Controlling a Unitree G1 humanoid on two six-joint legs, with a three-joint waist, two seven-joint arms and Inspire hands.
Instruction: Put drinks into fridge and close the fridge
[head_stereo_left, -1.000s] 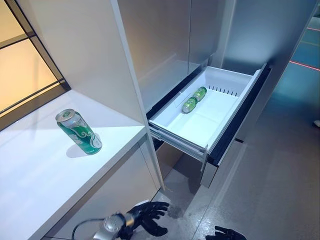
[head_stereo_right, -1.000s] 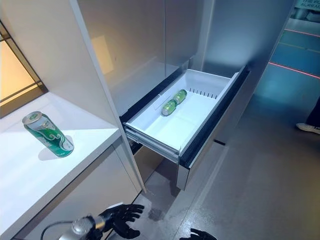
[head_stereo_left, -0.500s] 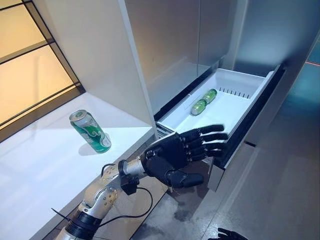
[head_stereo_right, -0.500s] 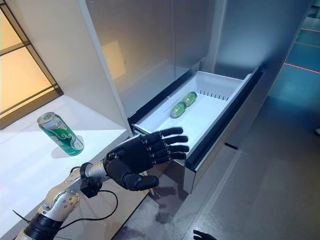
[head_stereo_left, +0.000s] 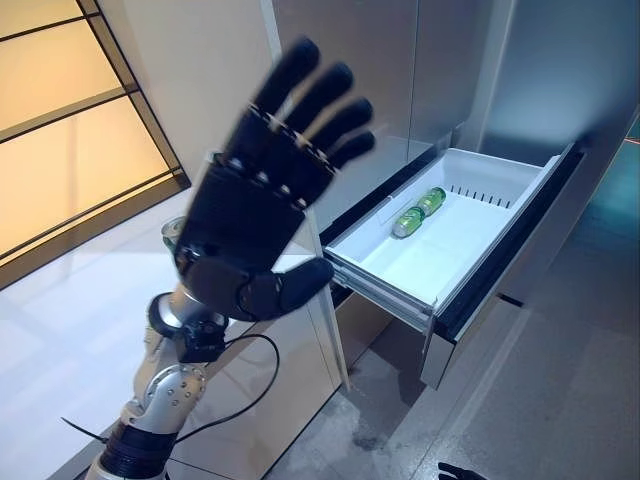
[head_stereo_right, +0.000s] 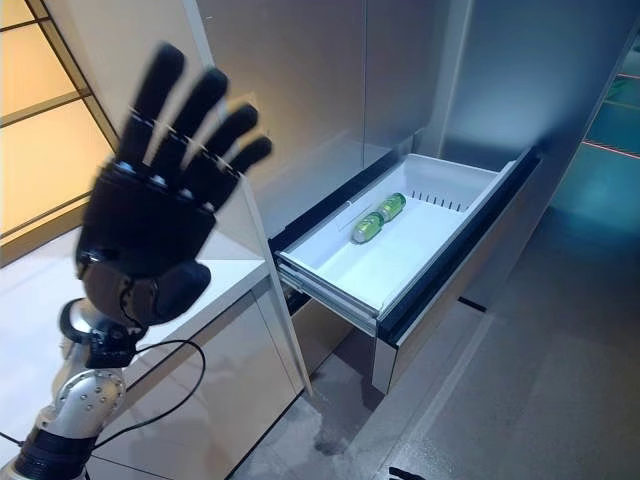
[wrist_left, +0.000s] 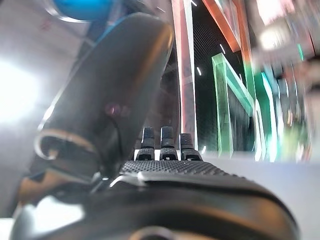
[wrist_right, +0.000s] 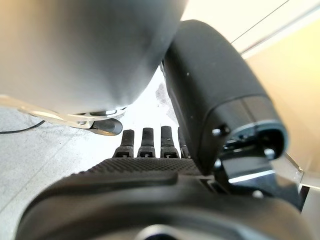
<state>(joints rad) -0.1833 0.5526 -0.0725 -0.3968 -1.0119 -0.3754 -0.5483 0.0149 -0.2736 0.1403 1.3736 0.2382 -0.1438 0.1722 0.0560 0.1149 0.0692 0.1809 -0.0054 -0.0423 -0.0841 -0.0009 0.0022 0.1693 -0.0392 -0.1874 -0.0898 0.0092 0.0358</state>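
Observation:
My left hand (head_stereo_left: 250, 215) is raised high in front of the white counter (head_stereo_left: 60, 330), open, with its fingers spread and nothing in it. It covers the green can on the counter; only a sliver of the can's rim (head_stereo_left: 170, 230) shows beside the palm. The fridge's white drawer (head_stereo_left: 385, 280) stands pulled out at the right. Two more green cans lie on their sides near the drawer's back. Of my right hand (head_stereo_left: 462, 471), only a dark tip shows at the bottom edge, low over the floor; its wrist view shows straight fingers (wrist_right: 150, 142) holding nothing.
A tall pale cabinet panel (head_stereo_left: 215, 90) rises between the counter and the fridge. The drawer's dark front (head_stereo_left: 505, 250) juts out over the grey floor (head_stereo_left: 540, 400). A glass wall (head_stereo_left: 70, 130) runs behind the counter at the left.
My left hand has risen from in front of the drawer to high before the counter, now covering the can there. The view has also shifted a little.

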